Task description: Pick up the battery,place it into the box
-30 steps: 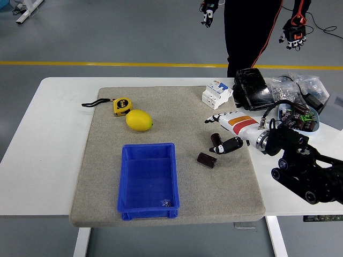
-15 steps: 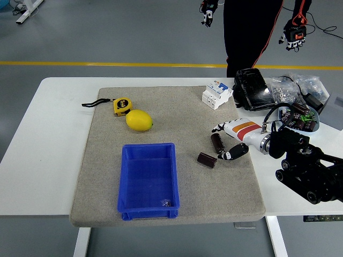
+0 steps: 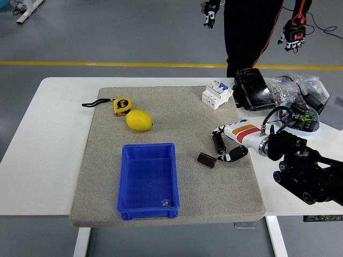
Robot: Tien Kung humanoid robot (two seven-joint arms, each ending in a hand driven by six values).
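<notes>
Dark battery [image 3: 206, 159] lies beside blue box [image 3: 148, 181].

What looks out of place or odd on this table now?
Nothing is spilled or damaged. Two dark cylindrical batteries lie loose on the grey mat, outside the blue plastic box, beside the right hand.

Glossy plastic box [image 3: 148, 180] w/ rough matt felt-like mat [image 3: 182, 120].
</notes>
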